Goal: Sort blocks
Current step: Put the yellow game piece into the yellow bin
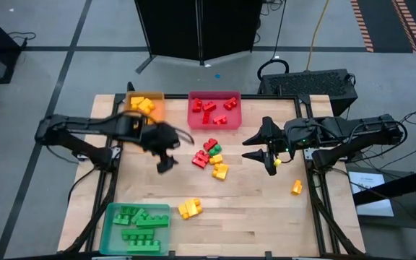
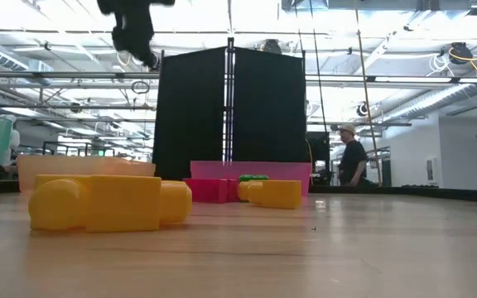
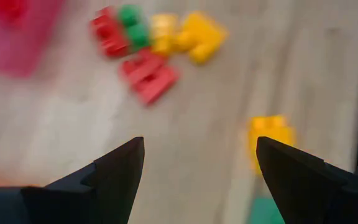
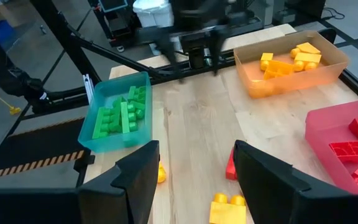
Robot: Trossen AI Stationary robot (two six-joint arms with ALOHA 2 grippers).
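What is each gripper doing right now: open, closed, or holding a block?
Left gripper: open, empty, above the table near the mixed pile of blocks.
Right gripper: open, holding nothing, over the table's right side.

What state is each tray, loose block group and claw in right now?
Orange tray: holds yellow blocks.
Red tray: holds red blocks.
Teal tray: holds green blocks.
Centre pile: unsorted red, green and yellow blocks on the table.
Yellow pair: loose, near the teal tray.
Lone yellow block: loose, near the right edge.
Left claw: open, empty, above the table.
Right claw: open, empty, beside the centre pile.
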